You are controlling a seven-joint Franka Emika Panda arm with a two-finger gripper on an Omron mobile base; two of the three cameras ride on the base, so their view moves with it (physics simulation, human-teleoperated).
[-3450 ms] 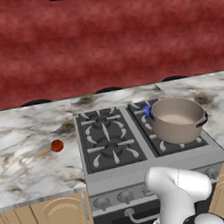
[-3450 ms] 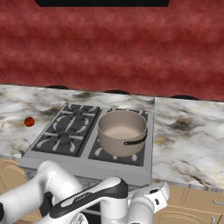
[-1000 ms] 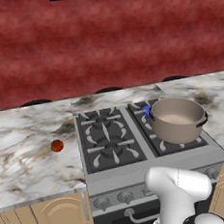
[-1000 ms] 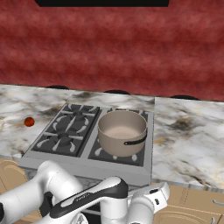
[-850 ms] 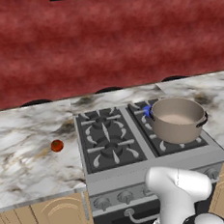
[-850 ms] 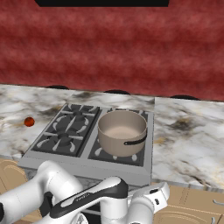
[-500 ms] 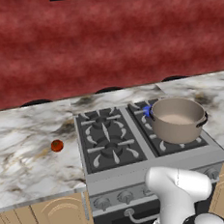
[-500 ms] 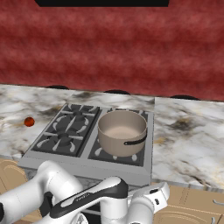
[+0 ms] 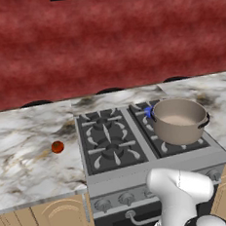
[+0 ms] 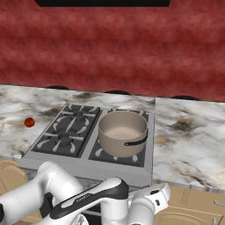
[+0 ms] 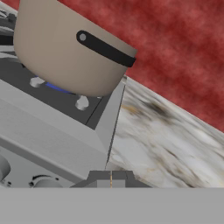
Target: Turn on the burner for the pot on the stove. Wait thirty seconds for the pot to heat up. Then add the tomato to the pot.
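Observation:
The pot (image 9: 179, 122) (image 10: 122, 132) stands on the right side of the stove (image 9: 110, 143) (image 10: 65, 133). A blue flame glow marks the burner (image 9: 148, 112) at the pot's left rear edge. In the hand view the pot (image 11: 61, 48) looms close at upper left, with the blue glow of the burner (image 11: 56, 88) under its base. The tomato (image 9: 57, 147) (image 10: 29, 122) lies on the marble counter left of the stove. My gripper (image 11: 110, 177) is shut with nothing in it, low by the stove's (image 11: 43, 135) right front corner, below the pot.
Marble counter (image 9: 27, 167) (image 10: 189, 140) (image 11: 166, 144) runs on both sides of the stove, backed by a red wall. Round knobs (image 9: 125, 198) (image 11: 43, 183) line the stove front. Wooden cabinets (image 9: 52, 221) sit below the counter. My white arm (image 9: 179, 194) (image 10: 66, 193) crosses the stove front.

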